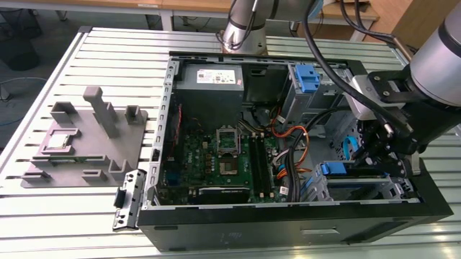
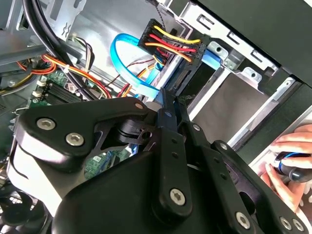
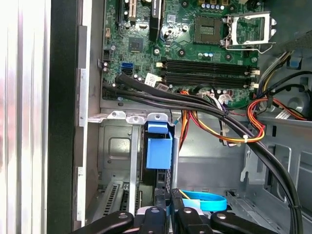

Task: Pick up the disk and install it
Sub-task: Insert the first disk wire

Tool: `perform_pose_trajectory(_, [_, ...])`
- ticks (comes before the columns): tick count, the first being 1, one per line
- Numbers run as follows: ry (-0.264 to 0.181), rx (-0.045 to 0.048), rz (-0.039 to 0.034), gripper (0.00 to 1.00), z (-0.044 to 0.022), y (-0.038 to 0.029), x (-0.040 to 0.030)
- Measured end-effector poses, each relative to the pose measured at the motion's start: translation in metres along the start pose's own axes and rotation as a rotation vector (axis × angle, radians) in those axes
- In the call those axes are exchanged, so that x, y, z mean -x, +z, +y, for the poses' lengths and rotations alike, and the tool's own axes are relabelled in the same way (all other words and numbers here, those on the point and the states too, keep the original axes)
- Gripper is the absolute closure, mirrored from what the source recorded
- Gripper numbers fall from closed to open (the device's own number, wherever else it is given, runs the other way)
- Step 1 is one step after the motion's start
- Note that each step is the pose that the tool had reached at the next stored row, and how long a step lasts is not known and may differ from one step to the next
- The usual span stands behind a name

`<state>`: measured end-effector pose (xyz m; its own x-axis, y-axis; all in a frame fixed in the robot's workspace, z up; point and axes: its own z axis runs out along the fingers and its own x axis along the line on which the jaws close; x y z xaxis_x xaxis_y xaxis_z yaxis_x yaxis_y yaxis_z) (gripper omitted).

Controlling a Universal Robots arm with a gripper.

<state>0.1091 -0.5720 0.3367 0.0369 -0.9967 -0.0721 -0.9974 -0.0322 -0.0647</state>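
Pincer (image 1: 378,156) hangs low in the case's drive cage (image 1: 389,189); whether it is apart or clamped I cannot tell. Directly beneath and ahead sits the disk (image 1: 358,176), blue-railed, in its bay. Keep it square to the rails. Just beyond, the blue data cable (image 3: 204,201) could snag; farther off lies the motherboard (image 3: 195,44).
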Motion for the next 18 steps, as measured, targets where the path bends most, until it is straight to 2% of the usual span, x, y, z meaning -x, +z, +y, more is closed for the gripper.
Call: perform_pose_trajectory(18, [-0.009, -0.0004, -0.0004, 0.84, -0.0004, 0.0011, -0.0008])
